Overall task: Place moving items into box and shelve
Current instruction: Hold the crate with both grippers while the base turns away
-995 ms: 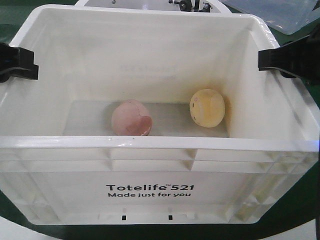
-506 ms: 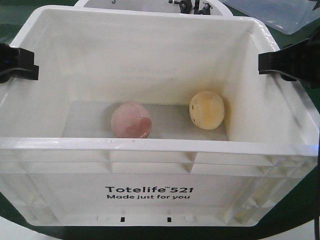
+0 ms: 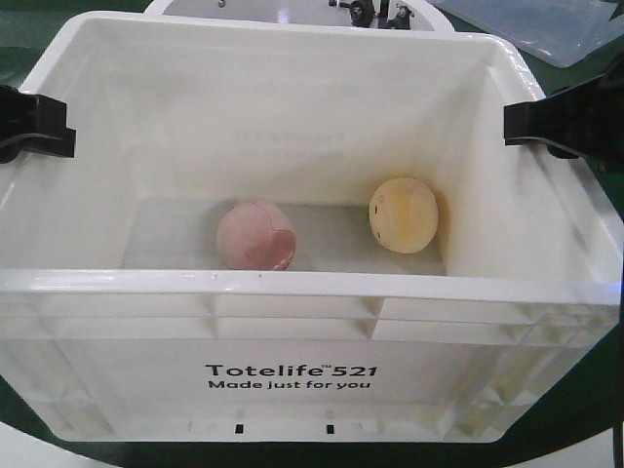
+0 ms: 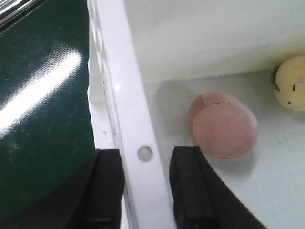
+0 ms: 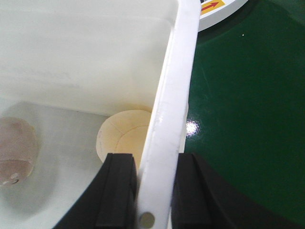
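The white box (image 3: 292, 292), printed "Totelife 521", fills the front view. On its floor lie the dull pink ball (image 3: 255, 234) on the left and the pale yellow ball (image 3: 403, 214) on the right, apart from each other. My left gripper (image 3: 39, 122) is shut on the box's left rim (image 4: 136, 109), one finger outside and one inside, with the pink ball (image 4: 224, 126) just beyond it. My right gripper (image 3: 546, 122) is shut on the right rim (image 5: 174, 81), and the yellow ball (image 5: 121, 136) rests against the wall below it.
A dark green surface (image 4: 43, 119) lies under and around the box on both sides (image 5: 248, 119). A white round part with a red arrow label (image 5: 214, 9) sits beyond the box. A pale translucent plastic piece (image 3: 556, 29) lies at the far right.
The box has shifted slightly downward in the front view, with both grippers still on its rim. The pink ball has stayed in place.
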`<state>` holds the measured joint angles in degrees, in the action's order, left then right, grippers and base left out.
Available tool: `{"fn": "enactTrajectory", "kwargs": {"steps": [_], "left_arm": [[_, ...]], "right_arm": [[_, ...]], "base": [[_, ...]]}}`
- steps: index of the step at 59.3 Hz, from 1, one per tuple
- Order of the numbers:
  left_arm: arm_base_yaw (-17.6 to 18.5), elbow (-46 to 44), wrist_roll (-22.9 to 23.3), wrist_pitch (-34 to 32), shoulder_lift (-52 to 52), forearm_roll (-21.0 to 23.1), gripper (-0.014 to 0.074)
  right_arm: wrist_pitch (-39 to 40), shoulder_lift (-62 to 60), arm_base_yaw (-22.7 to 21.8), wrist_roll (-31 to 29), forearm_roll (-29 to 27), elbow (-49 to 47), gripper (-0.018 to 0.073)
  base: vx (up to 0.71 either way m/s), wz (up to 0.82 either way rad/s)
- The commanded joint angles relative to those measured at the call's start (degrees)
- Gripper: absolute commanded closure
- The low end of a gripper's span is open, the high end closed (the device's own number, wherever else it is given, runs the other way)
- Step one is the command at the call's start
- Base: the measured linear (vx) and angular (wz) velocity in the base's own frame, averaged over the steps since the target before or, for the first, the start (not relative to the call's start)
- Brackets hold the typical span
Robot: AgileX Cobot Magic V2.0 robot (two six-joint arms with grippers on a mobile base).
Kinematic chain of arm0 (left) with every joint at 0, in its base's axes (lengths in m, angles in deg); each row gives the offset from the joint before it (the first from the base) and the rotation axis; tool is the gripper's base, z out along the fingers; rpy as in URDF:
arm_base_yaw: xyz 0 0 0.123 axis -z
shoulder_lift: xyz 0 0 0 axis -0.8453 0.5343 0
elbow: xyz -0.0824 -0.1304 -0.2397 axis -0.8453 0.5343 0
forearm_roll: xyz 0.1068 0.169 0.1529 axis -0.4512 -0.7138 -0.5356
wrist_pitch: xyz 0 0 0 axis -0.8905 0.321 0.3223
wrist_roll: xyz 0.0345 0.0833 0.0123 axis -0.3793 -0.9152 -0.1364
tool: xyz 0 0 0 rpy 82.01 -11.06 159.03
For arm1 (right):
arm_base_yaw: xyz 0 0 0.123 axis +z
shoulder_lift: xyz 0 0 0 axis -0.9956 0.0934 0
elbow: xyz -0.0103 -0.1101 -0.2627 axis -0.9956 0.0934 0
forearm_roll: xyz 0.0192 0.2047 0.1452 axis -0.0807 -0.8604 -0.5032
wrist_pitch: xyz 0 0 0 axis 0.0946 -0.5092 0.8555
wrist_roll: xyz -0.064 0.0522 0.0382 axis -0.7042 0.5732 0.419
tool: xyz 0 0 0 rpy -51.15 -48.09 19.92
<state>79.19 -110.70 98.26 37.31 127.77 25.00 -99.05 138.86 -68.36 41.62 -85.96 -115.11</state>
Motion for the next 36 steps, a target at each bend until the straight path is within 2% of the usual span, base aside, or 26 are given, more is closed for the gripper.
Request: {"fn": "enactTrajectory", "kwargs": {"steps": [1, 36], "left_arm": [[0.2, -2.9, -1.1, -6.5, -1.7, 0.9, 0.0603], [0.2, -2.9, -1.1, -6.5, -1.7, 0.9, 0.0603]], "right_arm": [[6.9, -1.6, -0.3, -1.1, 2.5, -2.6, 0.0565], [6.9, -1.6, -0.3, -1.1, 2.5, -2.6, 0.0565]], "base": [[0.00, 0.00], [-0.01, 0.01]]}}
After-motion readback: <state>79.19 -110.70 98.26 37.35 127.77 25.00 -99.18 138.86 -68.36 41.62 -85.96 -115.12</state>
